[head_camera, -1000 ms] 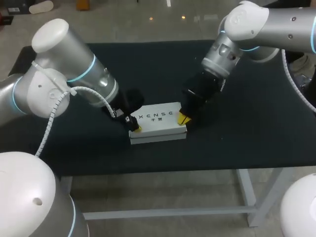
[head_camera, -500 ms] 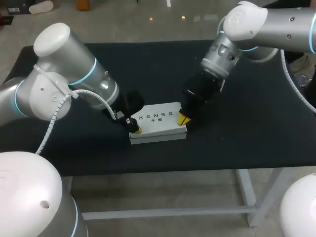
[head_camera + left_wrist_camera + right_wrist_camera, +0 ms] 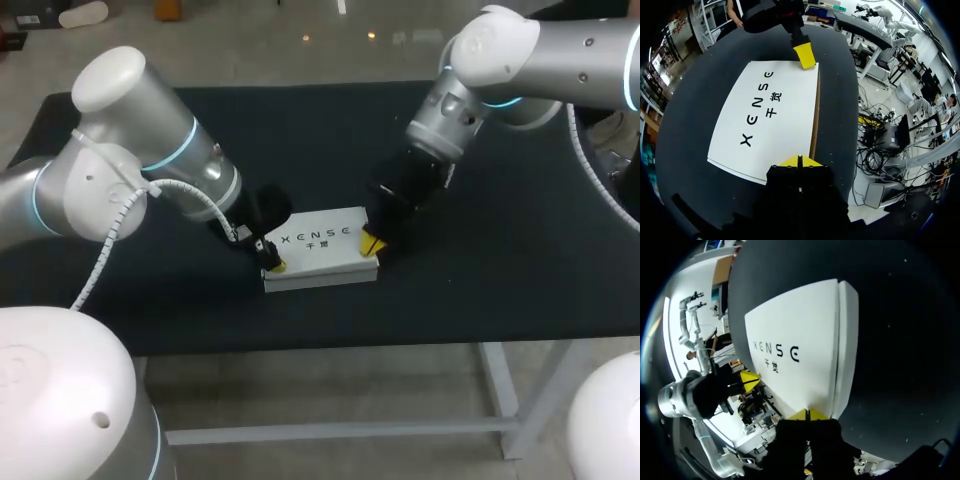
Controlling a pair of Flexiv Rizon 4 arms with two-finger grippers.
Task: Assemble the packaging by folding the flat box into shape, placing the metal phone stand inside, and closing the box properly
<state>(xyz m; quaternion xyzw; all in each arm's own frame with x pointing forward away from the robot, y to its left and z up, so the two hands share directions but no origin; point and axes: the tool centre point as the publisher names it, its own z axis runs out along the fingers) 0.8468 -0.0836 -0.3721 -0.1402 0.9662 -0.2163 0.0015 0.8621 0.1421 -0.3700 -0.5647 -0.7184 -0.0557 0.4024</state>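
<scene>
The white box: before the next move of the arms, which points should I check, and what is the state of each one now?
1. White box folded into shape: ok, its front wall shows.
2. Box flat on the table: ok.
3. Lid fully closed: cannot tell; the left wrist view shows a brown strip along one of its edges.
4. Phone stand inside: cannot tell, nothing of it shows.
5. Left gripper at one end of the lid: ok, fingers shut, holding nothing.
6. Right gripper at the opposite end: ok, fingers shut, holding nothing.
</scene>
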